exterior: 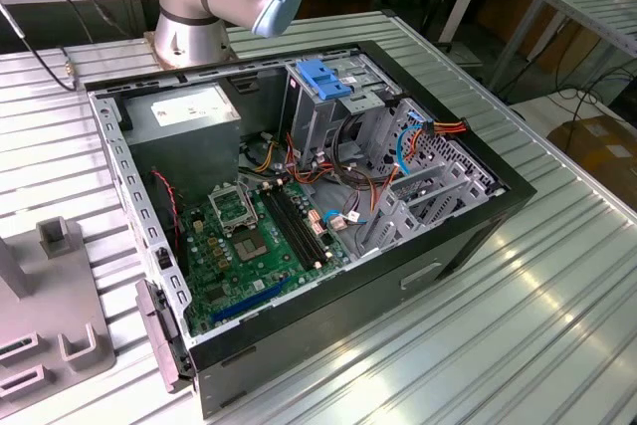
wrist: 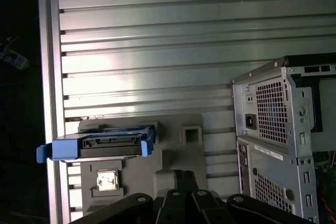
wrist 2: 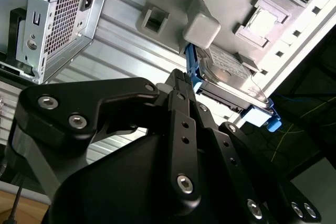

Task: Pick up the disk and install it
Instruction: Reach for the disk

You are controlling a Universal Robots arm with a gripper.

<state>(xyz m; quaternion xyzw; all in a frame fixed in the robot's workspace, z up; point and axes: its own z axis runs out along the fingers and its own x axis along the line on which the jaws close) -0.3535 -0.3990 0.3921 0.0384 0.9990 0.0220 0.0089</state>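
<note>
Gripper (wrist: 182, 173) clenched, empty, near disk (wrist: 113, 141) upright in holder (wrist: 169, 167); descending shut could ram blue rail (wrist: 65, 149), jamming it.

An open desktop computer case (exterior: 398, 296) lies on its side in the centre of the exterior view, on a ribbed metal table (exterior: 537, 345). Inside it, a green motherboard (exterior: 254, 236) sits lower left and a grey power supply box (exterior: 189, 116) upper left. A metal drive cage (exterior: 323, 97) with a blue plastic top stands upper centre, beside loose coloured cables (exterior: 423, 136). A grey fixture tray (exterior: 50, 325) fills the frame's lower left.
</note>
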